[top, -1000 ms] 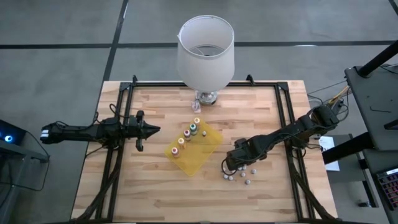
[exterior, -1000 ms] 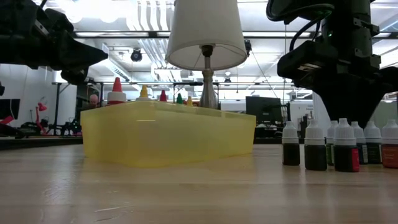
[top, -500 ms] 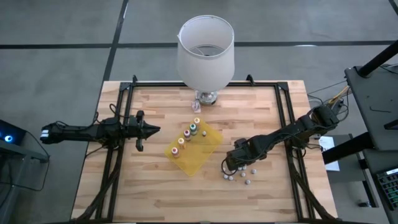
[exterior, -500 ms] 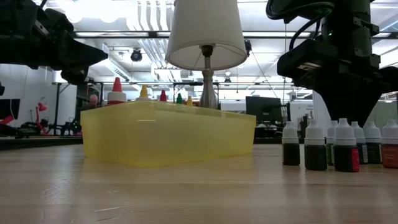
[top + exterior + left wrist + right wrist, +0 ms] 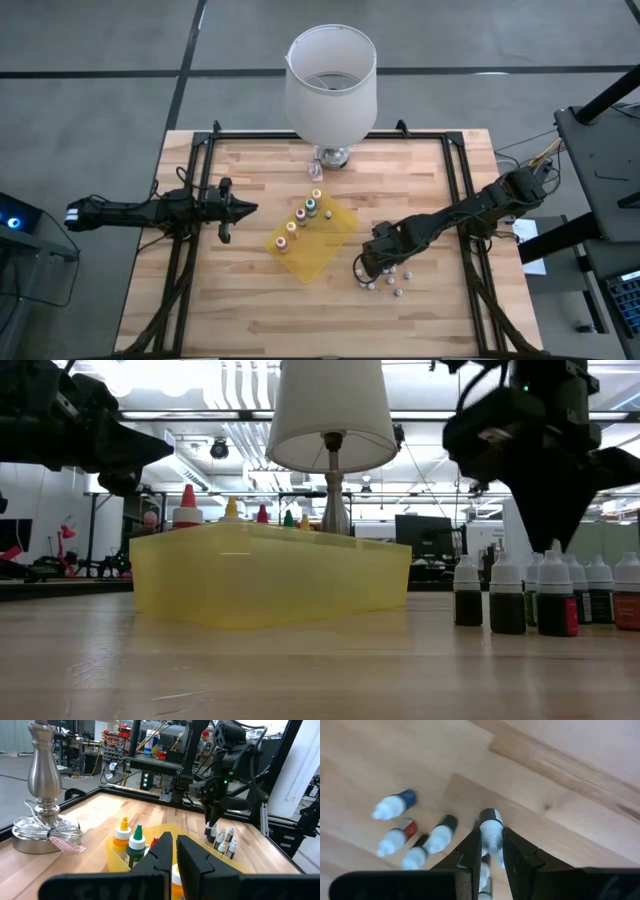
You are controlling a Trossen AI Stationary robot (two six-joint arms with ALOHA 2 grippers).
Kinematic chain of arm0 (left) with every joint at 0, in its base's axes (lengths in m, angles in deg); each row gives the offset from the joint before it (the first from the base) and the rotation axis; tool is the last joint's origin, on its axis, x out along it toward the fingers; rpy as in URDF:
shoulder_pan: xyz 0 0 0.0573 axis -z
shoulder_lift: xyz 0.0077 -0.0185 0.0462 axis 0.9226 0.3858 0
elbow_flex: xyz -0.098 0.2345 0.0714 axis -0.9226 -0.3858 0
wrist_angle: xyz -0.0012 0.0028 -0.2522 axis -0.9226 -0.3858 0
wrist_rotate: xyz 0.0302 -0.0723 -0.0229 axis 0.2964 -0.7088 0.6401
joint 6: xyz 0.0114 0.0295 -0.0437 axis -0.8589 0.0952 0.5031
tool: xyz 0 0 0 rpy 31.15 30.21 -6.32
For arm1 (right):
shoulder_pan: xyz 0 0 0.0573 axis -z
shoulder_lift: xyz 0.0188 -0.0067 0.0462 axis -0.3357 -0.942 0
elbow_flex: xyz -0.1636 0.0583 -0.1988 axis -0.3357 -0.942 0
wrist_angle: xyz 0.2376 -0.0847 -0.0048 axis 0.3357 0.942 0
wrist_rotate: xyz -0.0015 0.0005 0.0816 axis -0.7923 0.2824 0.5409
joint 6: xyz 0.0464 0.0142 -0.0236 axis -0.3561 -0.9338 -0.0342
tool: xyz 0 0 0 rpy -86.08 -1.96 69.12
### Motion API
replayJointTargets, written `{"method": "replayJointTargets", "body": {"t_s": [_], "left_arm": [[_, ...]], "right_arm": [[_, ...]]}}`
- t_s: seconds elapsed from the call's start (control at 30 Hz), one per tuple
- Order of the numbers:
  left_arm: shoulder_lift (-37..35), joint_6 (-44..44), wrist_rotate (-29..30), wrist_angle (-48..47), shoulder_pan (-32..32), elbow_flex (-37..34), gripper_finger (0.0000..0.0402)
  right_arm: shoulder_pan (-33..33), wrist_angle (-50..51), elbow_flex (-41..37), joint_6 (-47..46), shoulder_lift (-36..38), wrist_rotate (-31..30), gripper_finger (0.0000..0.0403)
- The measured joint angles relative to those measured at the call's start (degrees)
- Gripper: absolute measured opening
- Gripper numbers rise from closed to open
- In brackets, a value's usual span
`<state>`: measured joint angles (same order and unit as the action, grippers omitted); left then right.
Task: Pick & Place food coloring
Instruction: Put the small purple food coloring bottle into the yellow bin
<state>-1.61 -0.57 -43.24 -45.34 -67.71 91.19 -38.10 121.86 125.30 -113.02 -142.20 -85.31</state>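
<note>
Looking at the closest thing first: the right end effector (image 5: 491, 835) is pinching one little food coloring bottle (image 5: 491, 822) by its white cap and neck, with a finger on each side. The bottle sits upright between them. In the low view it looks just clear of the counter (image 5: 300, 670), though I can't be sure.

My guess is these handle as very light, stiff plastic droppers. They're smooth, narrow and easy to tip or twist out of a grip. High on the cap shoulder seems the sensible place to hold, squeezing gently and keeping it vertical.

Right below it are the loose bottles (image 5: 507, 598), a tight cluster of white-capped ones standing just beside each other, so knocking a neighbour is the obvious risk.

A bit further across is the yellow tray (image 5: 270, 575), translucent and low-walled. The coloured-cap bottles (image 5: 301, 217) stand in a row inside it.

Beyond the tray the left end effector (image 5: 245, 208) hangs over the counter's left side with its fingers pressed together, holding nothing.

The counter itself is pale butcher-block wood, flat and slightly glossy. At the back edge stands a lamp (image 5: 333, 410) with a white shade and a metal base. Past that the room is a workshop, with strip lights, racks and monitors.
</note>
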Motion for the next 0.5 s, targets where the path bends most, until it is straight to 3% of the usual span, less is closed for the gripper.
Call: {"method": "replayJointTargets", "body": {"t_s": [0.5], "left_arm": [[0.00, 0.02, 0.02, 0.00, 0.00, 0.00, 0.0000]], "right_arm": [[2.84, 1.22, 8.81, 19.27, -0.07, 0.51, 0.0059]]}}
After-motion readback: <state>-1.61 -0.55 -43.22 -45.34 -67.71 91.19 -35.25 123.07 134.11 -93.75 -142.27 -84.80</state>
